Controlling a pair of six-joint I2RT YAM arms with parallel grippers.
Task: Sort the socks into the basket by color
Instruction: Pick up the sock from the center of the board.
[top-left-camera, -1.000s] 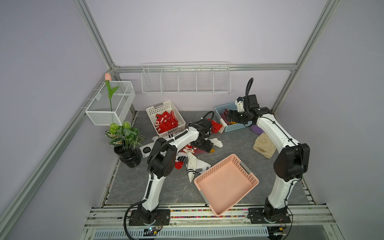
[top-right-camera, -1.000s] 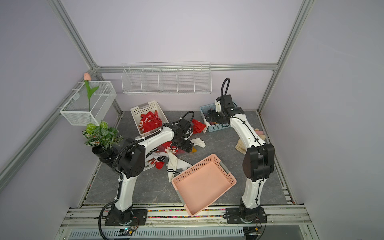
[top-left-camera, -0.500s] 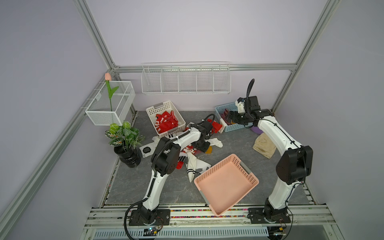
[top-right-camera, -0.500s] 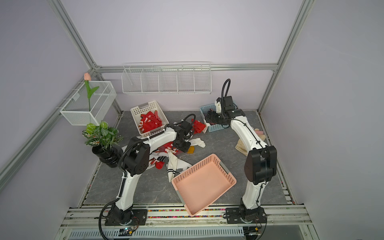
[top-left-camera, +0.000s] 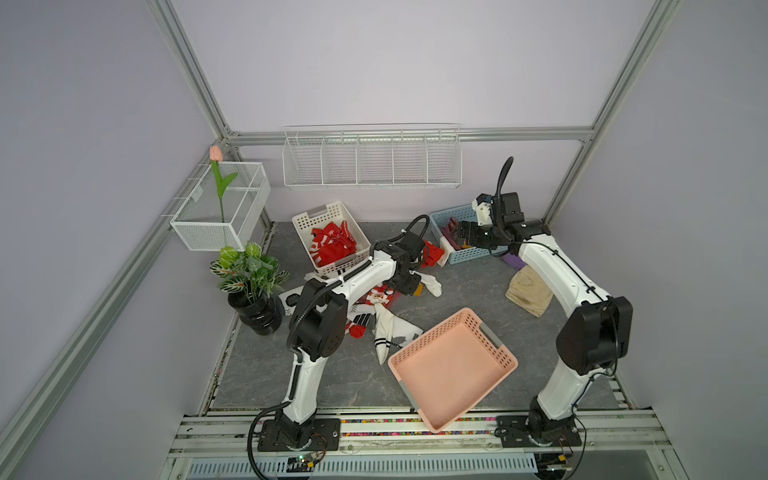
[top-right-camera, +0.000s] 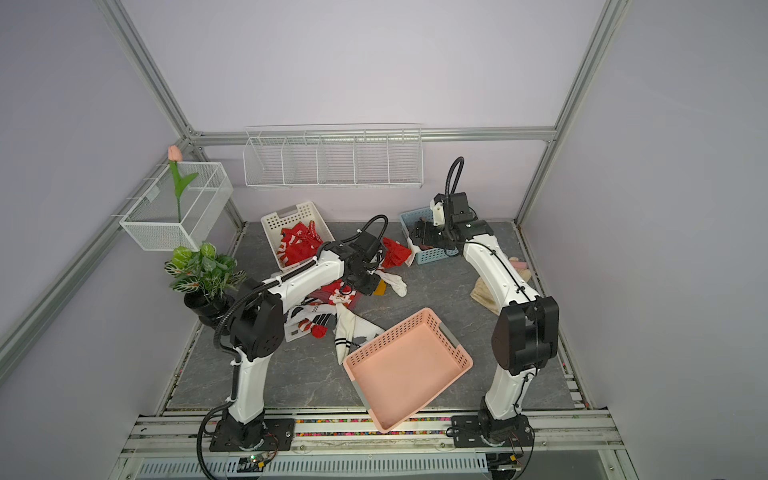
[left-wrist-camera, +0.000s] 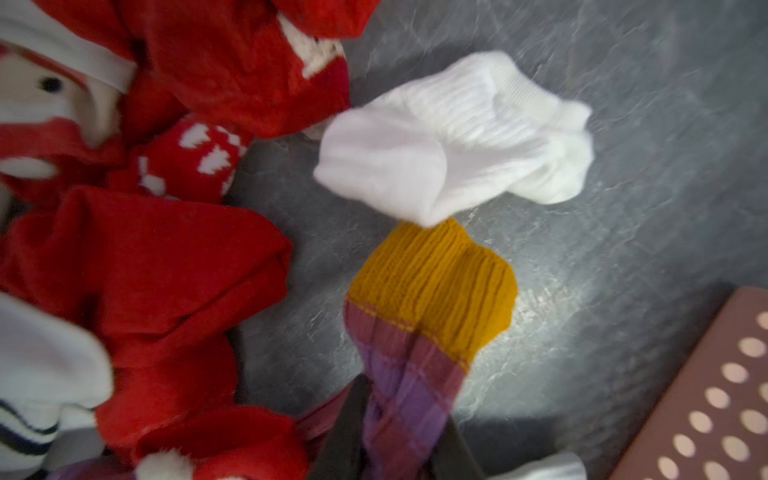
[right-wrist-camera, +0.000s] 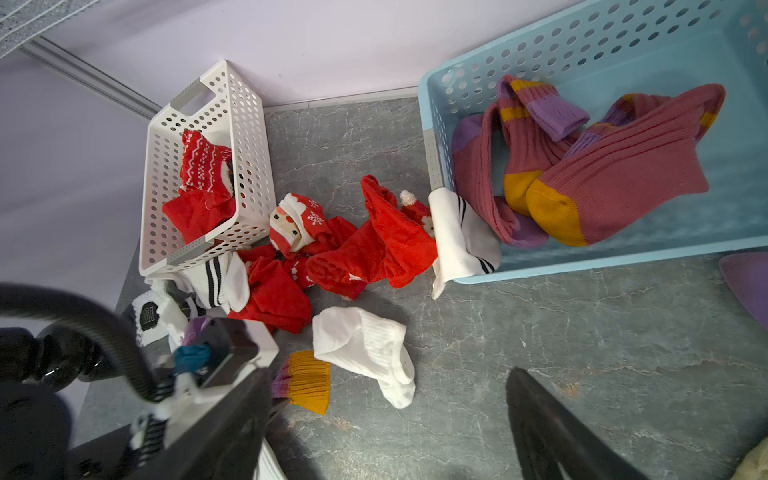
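Note:
My left gripper is shut on the purple-maroon leg of a sock with an orange cuff, low over the grey floor beside a white sock. In both top views it sits at the edge of the mixed pile of red and white socks. My right gripper hangs open and empty by the front of the blue basket, which holds maroon socks. Red socks lie in the white basket. The pink basket holds nothing.
A potted plant stands at the left. Beige gloves and a purple brush lie under the right arm. One white sock leans on the blue basket's corner. Wire racks hang on the back and left walls.
My left gripper has closed on the purple-and-orange sock at the pile's edge. The right arm has barely moved and stays open.

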